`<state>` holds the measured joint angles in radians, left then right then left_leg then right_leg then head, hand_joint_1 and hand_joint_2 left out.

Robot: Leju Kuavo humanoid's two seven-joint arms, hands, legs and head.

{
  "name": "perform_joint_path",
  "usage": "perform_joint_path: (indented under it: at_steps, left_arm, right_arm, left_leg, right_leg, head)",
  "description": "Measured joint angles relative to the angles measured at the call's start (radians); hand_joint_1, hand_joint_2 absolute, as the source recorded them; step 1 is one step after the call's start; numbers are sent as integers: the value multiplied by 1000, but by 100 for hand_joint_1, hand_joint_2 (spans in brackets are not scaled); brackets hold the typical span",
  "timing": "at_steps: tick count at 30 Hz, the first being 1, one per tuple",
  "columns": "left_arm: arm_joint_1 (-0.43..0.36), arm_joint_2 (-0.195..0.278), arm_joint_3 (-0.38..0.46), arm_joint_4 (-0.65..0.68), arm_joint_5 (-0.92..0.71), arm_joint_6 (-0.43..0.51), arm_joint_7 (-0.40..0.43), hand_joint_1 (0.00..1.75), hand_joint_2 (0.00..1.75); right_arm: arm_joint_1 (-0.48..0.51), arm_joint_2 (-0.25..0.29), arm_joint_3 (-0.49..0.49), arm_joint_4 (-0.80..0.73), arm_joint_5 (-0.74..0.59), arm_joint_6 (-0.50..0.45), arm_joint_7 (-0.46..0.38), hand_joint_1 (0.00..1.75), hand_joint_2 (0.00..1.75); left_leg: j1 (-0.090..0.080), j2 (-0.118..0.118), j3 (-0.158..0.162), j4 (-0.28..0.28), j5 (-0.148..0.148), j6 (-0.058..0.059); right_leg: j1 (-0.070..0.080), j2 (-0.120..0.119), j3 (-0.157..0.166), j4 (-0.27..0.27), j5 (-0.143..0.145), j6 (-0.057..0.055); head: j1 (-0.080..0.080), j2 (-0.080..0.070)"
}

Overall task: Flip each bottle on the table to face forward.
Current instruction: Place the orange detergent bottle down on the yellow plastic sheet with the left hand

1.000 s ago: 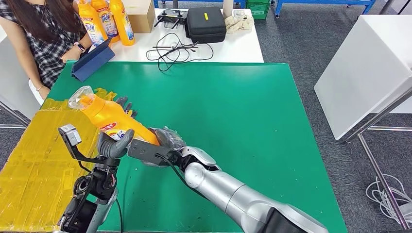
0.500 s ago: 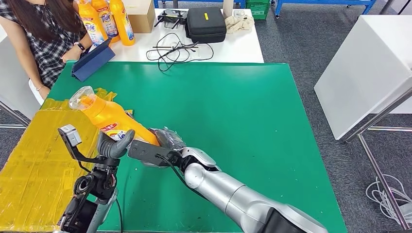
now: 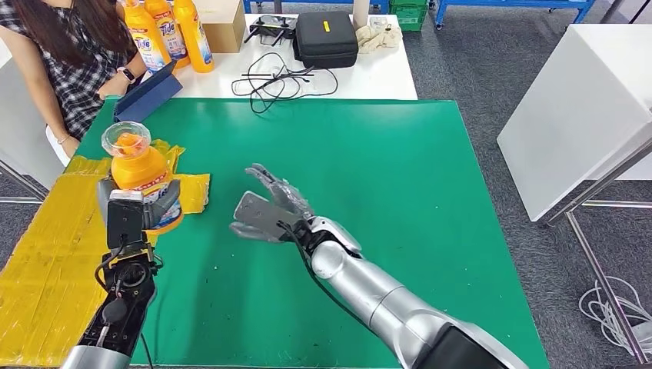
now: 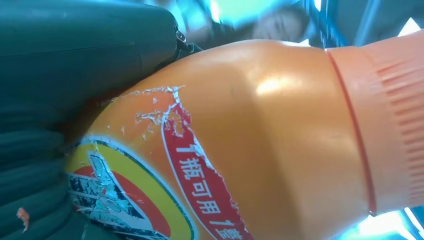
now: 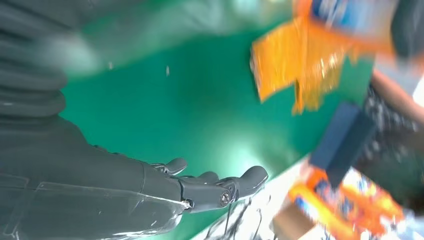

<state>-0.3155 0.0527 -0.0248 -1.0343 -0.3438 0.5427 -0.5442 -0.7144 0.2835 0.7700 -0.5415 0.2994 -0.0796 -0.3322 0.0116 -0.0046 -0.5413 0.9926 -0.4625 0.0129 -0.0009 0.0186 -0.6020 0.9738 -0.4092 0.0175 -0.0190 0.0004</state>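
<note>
The orange bottle (image 3: 139,175) is held upright in the left hand (image 3: 137,206) near the left side of the green table (image 3: 369,192), above the yellow taped patch (image 3: 46,261); the fingers (image 3: 172,196) are wrapped around its lower body, and in the left wrist view the label (image 4: 165,190) is seen pressed close against the palm. The right hand (image 3: 269,207) is seen apart from the bottle, over bare green surface, its fingers spread and nothing held. Whether the base rests on the table cannot be told. A tip-over is judged the main risk: if the grip is released before the base is seated flat, the tall bottle could topple. The label could also be left turned off-front if the bottle twists as the fingers are withdrawn.
</note>
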Motion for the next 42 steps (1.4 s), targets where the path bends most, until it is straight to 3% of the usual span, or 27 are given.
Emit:
perform_joint_path:
  at_steps: [3, 5, 9, 11, 17, 26, 30, 42]
  left_arm:
    - [-20, 22, 30, 59, -121, 90, 3, 175, 175]
    - [-29, 33, 71, 86, -306, 113, 20, 175, 175]
    - [-36, 37, 242, 117, -1000, 118, 132, 175, 175]
    - [-43, 43, 301, 156, -1213, 119, 181, 175, 175]
    - [-62, 67, 334, 330, -1219, 120, 260, 175, 175]
    - [-118, 72, 296, 588, -1222, 103, 271, 175, 175]
    - [-141, 78, 276, 640, -1226, 90, 266, 0, 0]
    - [-151, 80, 251, 675, -1166, 102, 206, 0, 0]
  right_arm:
    - [9, -14, -65, -43, 18, 9, -4, 0, 0]
    - [18, -22, -103, -74, 30, 16, -6, 0, 0]
    - [42, -33, -176, -149, 50, 39, -12, 0, 0]
    - [52, -38, -205, -181, 54, 49, -13, 0, 0]
    - [83, -47, -258, -251, 57, 70, -20, 0, 0]
    - [107, -57, -288, -291, 66, 89, -21, 0, 0]
    - [110, -59, -291, -296, 66, 91, -21, 0, 0]
    - [126, -63, -300, -314, 66, 102, -20, 0, 0]
  left_leg:
    - [0, 0, 0, 0, 0, 0]
    - [0, 0, 0, 0, 0, 0]
    - [0, 1, 0, 0, 0, 0]
    - [0, 0, 0, 0, 0, 0]
    - [0, 0, 0, 0, 0, 0]
    - [-1, 0, -1, 0, 0, 0]
    - [-1, -1, -1, 0, 0, 0]
    - [0, 0, 0, 0, 0, 0]
  right_leg:
    - [0, 0, 0, 0, 0, 0]
    - [0, 0, 0, 0, 0, 0]
    - [0, 0, 0, 0, 0, 0]
    - [0, 0, -1, 0, 0, 0]
    - [0, 0, -1, 0, 0, 0]
    - [0, 0, 0, 0, 0, 0]
    - [0, -1, 0, 0, 0, 0]
    - [0, -1, 0, 0, 0, 0]
  head:
    - [0, 0]
    - [0, 0]
    - [0, 0]
    - [0, 0]
    - [0, 0]
    - [0, 0]
    - [0, 0]
    - [0, 0]
